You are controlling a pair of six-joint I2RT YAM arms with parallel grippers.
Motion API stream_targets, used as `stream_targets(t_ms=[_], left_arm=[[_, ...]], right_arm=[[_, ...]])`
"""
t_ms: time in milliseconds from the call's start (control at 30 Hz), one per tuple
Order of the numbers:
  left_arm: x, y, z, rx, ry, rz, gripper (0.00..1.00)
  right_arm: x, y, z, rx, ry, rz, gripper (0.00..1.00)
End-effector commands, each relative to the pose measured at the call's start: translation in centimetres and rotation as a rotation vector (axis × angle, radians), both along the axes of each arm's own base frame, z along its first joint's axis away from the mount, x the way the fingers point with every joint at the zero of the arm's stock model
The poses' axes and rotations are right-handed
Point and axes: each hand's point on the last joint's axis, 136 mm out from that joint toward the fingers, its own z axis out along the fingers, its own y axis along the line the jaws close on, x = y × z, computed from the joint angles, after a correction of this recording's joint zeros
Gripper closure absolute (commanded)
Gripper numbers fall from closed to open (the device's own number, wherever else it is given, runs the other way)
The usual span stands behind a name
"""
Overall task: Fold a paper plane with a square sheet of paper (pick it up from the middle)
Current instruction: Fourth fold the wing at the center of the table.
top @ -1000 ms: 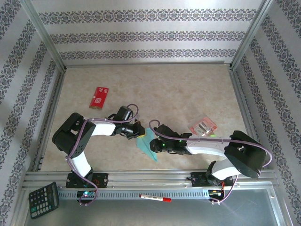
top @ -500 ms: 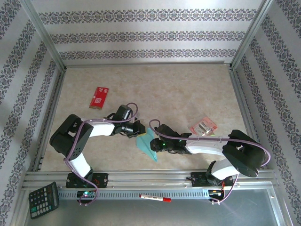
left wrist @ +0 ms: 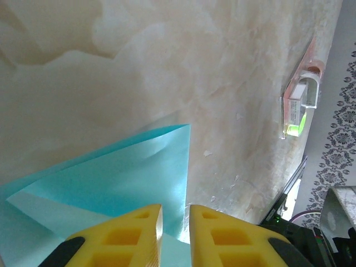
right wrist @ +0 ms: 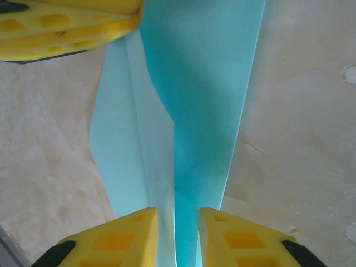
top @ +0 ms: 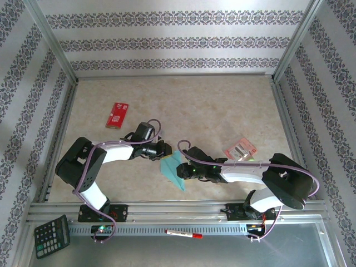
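The square sheet of paper (top: 174, 173) is light teal and folded into a narrow creased shape, lying between the two arms near the table's front. My left gripper (top: 164, 152) is at the sheet's upper left corner. Its yellow fingers (left wrist: 132, 232) are nearly together, with the paper's edge (left wrist: 179, 167) below the narrow gap. My right gripper (top: 183, 169) comes in from the right, low over the sheet. Its fingers (right wrist: 125, 236) stand slightly apart on either side of a raised darker fold (right wrist: 200, 111), touching neither side. The left gripper's fingers (right wrist: 67, 25) hover over the paper's top left.
A pink-and-yellow packet (top: 240, 149) lies right of the paper and also shows as the packet (left wrist: 300, 105) in the left wrist view. A red packet (top: 117, 114) sits at the back left. A calculator (top: 52, 238) and a marker (top: 182, 233) lie on the front rail shelf.
The left gripper has shifted slightly up and back at the paper's corner. The right gripper has stayed in place over the sheet, and the paper's upper tip has lifted a little.
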Motion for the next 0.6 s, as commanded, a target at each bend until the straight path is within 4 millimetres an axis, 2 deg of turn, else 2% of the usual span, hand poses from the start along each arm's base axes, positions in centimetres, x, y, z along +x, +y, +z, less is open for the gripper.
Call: stream_targets(t_ms=[0, 367, 500, 567], left_arm=[[0.6, 0.2, 1.6, -0.018, -0.026, 0.007, 0.8], [1.0, 1.1, 2.4, -0.005, -0.04, 0.026, 0.8], [1.3, 1.7, 3.0, -0.008, -0.046, 0.043, 0.8], [1.5, 2.2, 3.5, -0.01, -0.054, 0.058, 0.8]], right_arm=[[-0.1, 0.2, -0.5, 0.023, 0.018, -0.004, 0.75], [-0.2, 1.2, -0.8, 0.068, 0.038, 0.006, 0.78], [0.0, 1.6, -0.8, 0.081, 0.035, 0.003, 0.87], [0.4, 1.6, -0.3, 0.087, 0.017, -0.001, 0.95]])
